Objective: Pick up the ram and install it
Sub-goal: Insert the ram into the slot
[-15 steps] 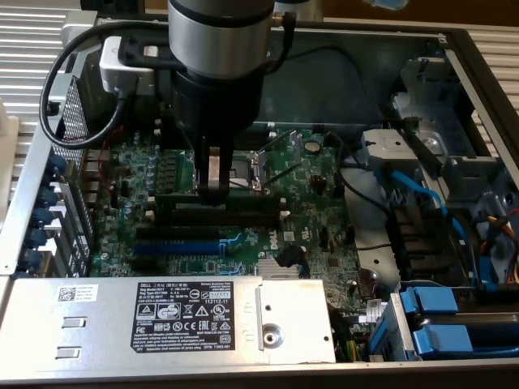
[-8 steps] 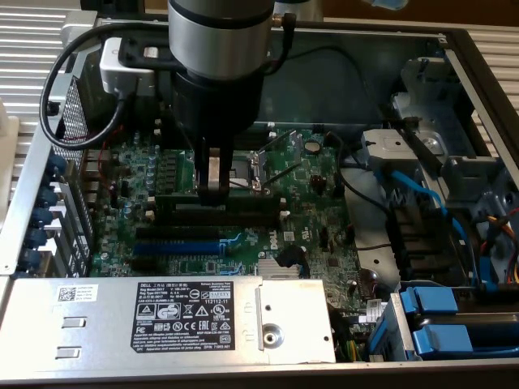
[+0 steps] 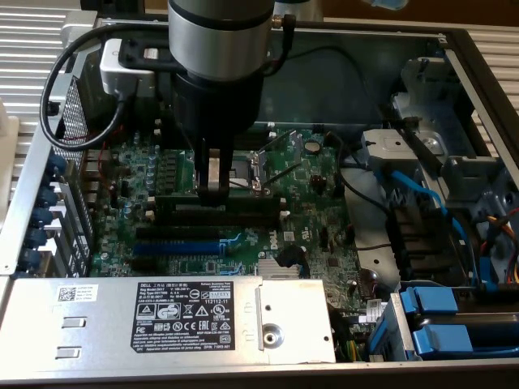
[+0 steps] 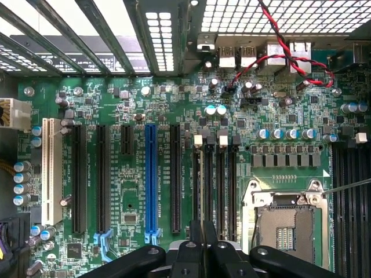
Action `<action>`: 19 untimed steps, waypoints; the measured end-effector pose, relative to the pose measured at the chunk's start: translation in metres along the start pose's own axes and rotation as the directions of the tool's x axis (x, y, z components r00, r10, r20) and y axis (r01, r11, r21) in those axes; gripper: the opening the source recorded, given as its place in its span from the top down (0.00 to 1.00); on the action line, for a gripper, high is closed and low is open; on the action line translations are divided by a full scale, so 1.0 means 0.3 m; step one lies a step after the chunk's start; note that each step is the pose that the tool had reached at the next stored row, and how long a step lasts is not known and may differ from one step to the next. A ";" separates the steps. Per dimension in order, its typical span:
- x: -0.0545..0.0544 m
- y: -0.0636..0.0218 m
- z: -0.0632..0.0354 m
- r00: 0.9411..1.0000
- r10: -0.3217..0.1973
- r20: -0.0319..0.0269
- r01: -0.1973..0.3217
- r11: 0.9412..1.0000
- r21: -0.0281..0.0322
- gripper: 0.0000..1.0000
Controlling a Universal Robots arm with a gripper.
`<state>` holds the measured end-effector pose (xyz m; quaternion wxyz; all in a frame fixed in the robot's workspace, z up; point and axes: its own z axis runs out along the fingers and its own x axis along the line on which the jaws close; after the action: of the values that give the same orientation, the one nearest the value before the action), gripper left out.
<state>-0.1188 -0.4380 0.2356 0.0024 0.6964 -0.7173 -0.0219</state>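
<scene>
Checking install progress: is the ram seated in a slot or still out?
Cannot tell. The shut gripper stands right over the ram at the black memory slots, hiding whether the stick is pushed home.

Arm (image 3: 219, 49) cut off by the frame's upper edge, ram (image 3: 223, 200) partly hidden behind fingers (image 3: 212, 193), label print (image 3: 182, 312) unreadable

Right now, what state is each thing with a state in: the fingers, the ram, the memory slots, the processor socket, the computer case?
fingers: shut on the ram, down at the memory slots
ram: lying lengthwise along the memory slots, whether fully seated cannot be told
memory slots: upright black rows, white end clips
processor socket: empty, contacts exposed
computer case: open, side cover off
</scene>
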 end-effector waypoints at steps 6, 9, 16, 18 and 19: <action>0.000 0.000 0.002 1.000 0.000 0.000 0.000 1.000 0.000 0.88; 0.000 0.000 0.003 1.000 0.000 0.000 0.000 1.000 0.000 0.88; 0.000 0.000 0.005 1.000 0.000 0.000 0.000 1.000 0.000 0.88; 0.000 -0.001 0.006 1.000 0.000 0.000 0.000 1.000 0.000 0.88; 0.000 -0.001 0.008 1.000 0.000 0.000 0.000 1.000 0.000 0.88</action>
<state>-0.1187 -0.4381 0.2333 0.0024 0.6965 -0.7173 -0.0219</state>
